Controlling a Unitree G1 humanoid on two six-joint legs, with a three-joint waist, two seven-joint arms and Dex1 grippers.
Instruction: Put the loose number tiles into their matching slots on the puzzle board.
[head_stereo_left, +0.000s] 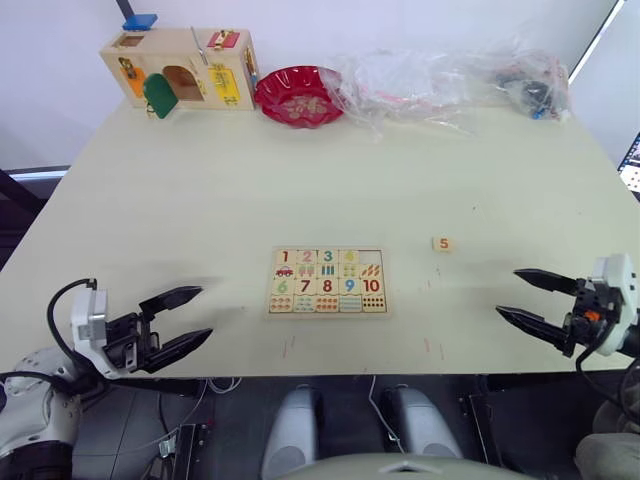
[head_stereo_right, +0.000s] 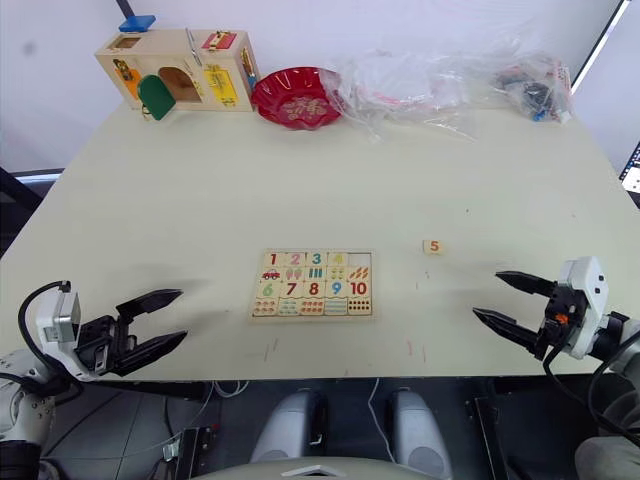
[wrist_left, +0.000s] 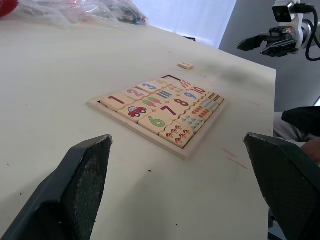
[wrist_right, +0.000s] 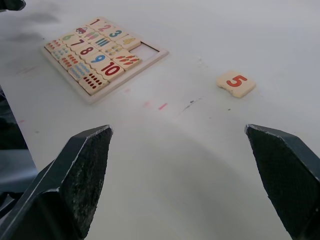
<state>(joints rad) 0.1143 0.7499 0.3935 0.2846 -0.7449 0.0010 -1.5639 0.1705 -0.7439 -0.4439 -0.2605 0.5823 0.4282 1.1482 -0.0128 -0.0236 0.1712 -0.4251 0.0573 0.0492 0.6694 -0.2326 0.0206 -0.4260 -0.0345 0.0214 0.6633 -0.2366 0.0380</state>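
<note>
Both grippers wide and empty; 5 tile (head_stereo_left: 442, 244) lies loose on the counter (head_stereo_left: 200, 200) just right of the board (head_stereo_left: 327, 281), whose top-right slot is empty — best the right gripper (head_stereo_left: 530, 297) pinches its edges squarely, then lowers it flat in.

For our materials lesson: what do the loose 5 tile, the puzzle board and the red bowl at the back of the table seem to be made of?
5 tile: pale, matt, probably light wood, with a printed red digit.
Puzzle board: the same pale colour on its raised frame, likely wood too.
Red bowl: glossy with highlights and a scalloped rim, likely plastic, though glazed ceramic cannot be ruled out.
</note>
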